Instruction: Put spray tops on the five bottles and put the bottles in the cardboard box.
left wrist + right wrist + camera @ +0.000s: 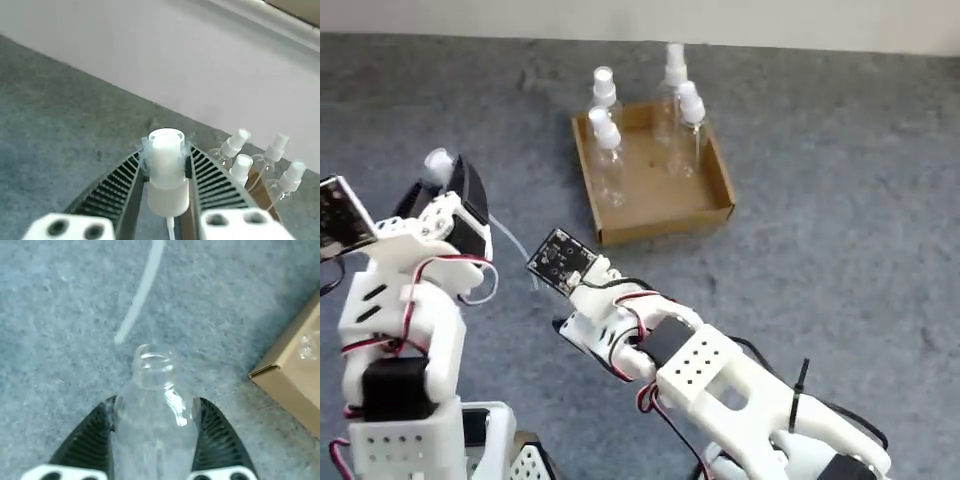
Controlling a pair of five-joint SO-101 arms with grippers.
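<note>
High: cardboard box [665, 222] mid-table toward the far edge, four capped bottles [608, 160] standing in it; left arm [410, 290] raised at the table's left edge, right arm [710, 375] stretched low toward the box. Left wrist: left gripper [167, 159] clamped on a white spray top [166, 172], nozzle up. Right wrist: right gripper [154, 407] clamped on a clear, open-necked bottle [152, 370], near a box corner.

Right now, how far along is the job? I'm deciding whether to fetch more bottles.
Done: four capped bottles appear to stand in the cardboard box. In hand: left jaws grip the spray top, right jaws grip the uncapped bottle. Remaining: fit that top, then box the bottle.
</note>
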